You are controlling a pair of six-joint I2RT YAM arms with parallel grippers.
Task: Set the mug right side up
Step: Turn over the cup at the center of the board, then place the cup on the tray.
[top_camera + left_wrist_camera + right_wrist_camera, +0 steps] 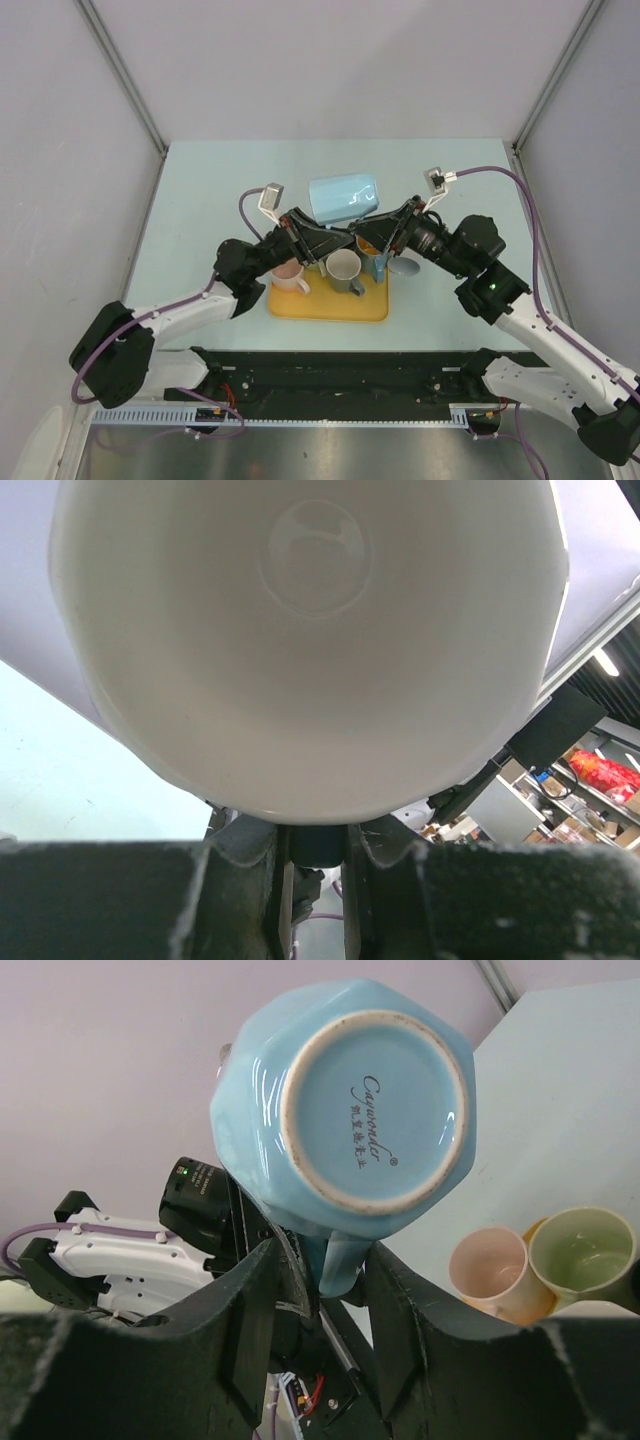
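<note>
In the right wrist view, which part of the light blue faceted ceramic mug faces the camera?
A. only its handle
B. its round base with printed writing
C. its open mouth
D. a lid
B: the light blue faceted ceramic mug shows its pale foot ring and a printed mark, not its opening.

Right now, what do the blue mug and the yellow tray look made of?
The blue mug: glazed ceramic by the look, glossy with sharp highlights, a paler matte foot ring and a printed maker's mark on its base. The yellow tray: probably plastic or silicone, flat even colour, rounded corners, no shine; which one I cannot tell.
</note>
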